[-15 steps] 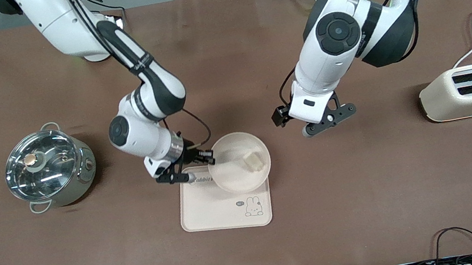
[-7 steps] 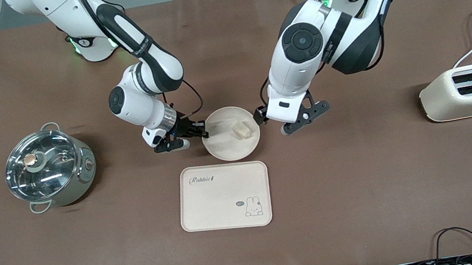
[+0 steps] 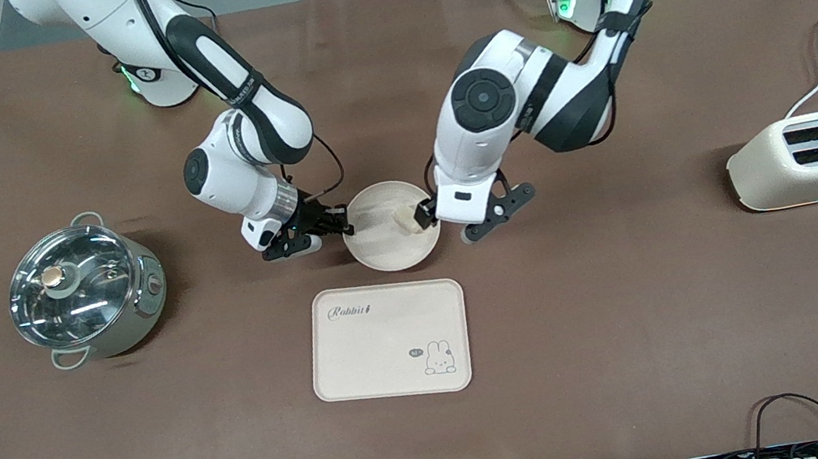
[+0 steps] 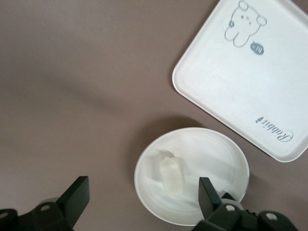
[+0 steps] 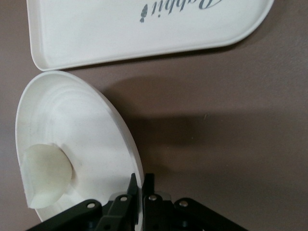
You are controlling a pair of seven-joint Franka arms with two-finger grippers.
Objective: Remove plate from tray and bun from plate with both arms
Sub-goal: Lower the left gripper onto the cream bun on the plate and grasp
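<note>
Now, plate: I judge it light and stiff; right gripper pinches its rim.
Bun: probably soft; left gripper, spread wide above, should squeeze it gently.

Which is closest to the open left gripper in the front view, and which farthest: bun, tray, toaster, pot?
From the left gripper, open over the plate's edge:
1. Bun, on the plate right beside it.
2. Tray, nearer the camera.
3. Toaster, at the left arm's end.
4. Pot, at the right arm's end.
</note>
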